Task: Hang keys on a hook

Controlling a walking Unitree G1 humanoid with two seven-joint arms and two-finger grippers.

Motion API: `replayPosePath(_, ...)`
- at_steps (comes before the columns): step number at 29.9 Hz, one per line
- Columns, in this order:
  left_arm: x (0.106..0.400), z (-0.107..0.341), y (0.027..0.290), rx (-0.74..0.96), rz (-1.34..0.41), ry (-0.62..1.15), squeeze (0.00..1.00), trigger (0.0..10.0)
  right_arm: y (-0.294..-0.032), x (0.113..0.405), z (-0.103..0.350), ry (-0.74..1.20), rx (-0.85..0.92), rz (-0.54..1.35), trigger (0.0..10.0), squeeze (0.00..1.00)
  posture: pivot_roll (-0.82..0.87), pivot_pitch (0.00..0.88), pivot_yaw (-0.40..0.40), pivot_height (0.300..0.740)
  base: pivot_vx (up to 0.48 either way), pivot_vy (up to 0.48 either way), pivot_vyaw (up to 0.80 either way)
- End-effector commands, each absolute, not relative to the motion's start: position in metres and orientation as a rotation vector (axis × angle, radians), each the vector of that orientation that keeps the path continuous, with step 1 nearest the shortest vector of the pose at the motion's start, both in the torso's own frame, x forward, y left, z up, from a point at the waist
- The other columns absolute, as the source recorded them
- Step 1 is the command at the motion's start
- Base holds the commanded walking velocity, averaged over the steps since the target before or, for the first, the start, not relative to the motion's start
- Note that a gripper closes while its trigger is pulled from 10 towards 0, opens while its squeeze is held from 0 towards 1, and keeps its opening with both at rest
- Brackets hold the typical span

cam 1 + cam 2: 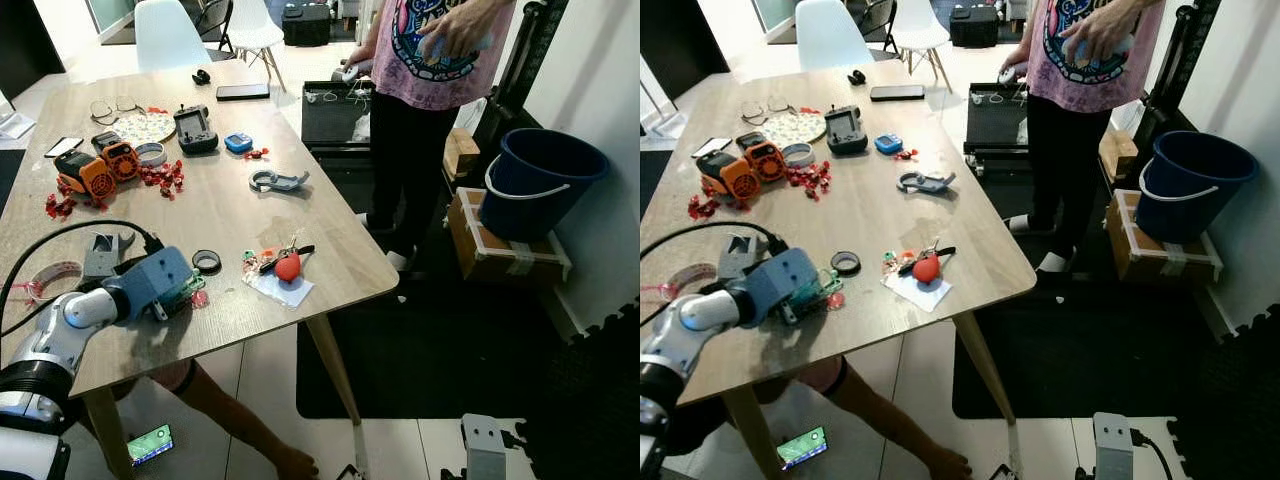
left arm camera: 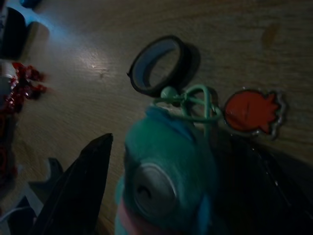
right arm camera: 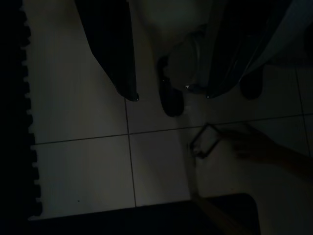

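Your left end effector (image 1: 818, 290) rests low over the near edge of the wooden counter (image 1: 870, 215), its fingers hidden under the blue-grey wrist housing. Just beside it lie a black ring (image 1: 846, 262) and a red key fob (image 1: 927, 268) on a clear bag. A person (image 1: 1080, 60) stands beyond the counter's far corner, near a blue bucket (image 1: 1188, 185).

So the left gripper (image 2: 161, 196) sits low on the table (image 1: 230, 215), with a plush keychain (image 2: 166, 181) between its fingers. Just past the tips lies a tape ring (image 1: 206, 261), and a flat charm (image 2: 252, 111) sits beside it. Further right are the keys (image 1: 284, 264) on a small bag (image 1: 284, 289). Way beyond, a carabiner (image 1: 277, 181).
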State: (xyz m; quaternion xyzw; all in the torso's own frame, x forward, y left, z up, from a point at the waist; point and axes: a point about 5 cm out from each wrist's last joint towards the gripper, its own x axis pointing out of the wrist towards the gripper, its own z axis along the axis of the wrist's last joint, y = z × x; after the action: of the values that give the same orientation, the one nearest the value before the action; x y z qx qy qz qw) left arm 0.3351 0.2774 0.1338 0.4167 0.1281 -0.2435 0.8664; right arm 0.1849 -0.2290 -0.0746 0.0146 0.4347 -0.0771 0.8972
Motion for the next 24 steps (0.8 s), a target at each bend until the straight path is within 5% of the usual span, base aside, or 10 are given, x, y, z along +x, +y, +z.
replayPosePath(1, 0.325, 0.125, 0.295, 0.916, -0.500, 0.363, 0.00, 10.0, -0.227, 0.180, -0.078, 0.918, 0.044, -0.162, 10.0, 0.00, 0.02, 0.110, 0.026, 0.740, 0.000, 0.000, 0.00)
replayPosePath(12, 0.322, 0.116, 0.303, 0.909, -0.477, 0.460, 0.00, 10.0, -0.227, 0.180, -0.078, 0.918, 0.047, -0.163, 10.0, 0.00, 0.02, 0.108, 0.026, 0.740, 0.000, 0.000, 0.00)
replayPosePath(13, 0.322, 0.115, 0.304, 0.912, -0.482, 0.468, 0.00, 3.5, -0.227, 0.179, -0.078, 0.919, 0.048, -0.164, 10.0, 0.00, 0.02, 0.108, 0.027, 0.740, 0.000, 0.000, 0.00)
replayPosePath(14, 0.322, 0.115, 0.304, 0.912, -0.482, 0.468, 0.00, 3.5, -0.227, 0.179, -0.078, 0.919, 0.048, -0.164, 10.0, 0.00, 0.02, 0.108, 0.027, 0.740, 0.000, 0.000, 0.00)
replayPosePath(15, 0.320, 0.112, 0.305, 0.933, -0.493, 0.496, 0.00, 0.0, -0.227, 0.178, -0.078, 0.922, 0.050, -0.164, 10.0, 0.00, 0.02, 0.107, 0.028, 0.740, 0.000, 0.000, 0.00)
replayPosePath(24, 0.317, 0.106, 0.308, 0.964, -0.478, 0.536, 0.00, 0.0, -0.227, 0.177, -0.079, 0.924, 0.053, -0.168, 10.0, 0.00, 0.02, 0.110, 0.029, 0.740, 0.000, 0.000, 0.00)
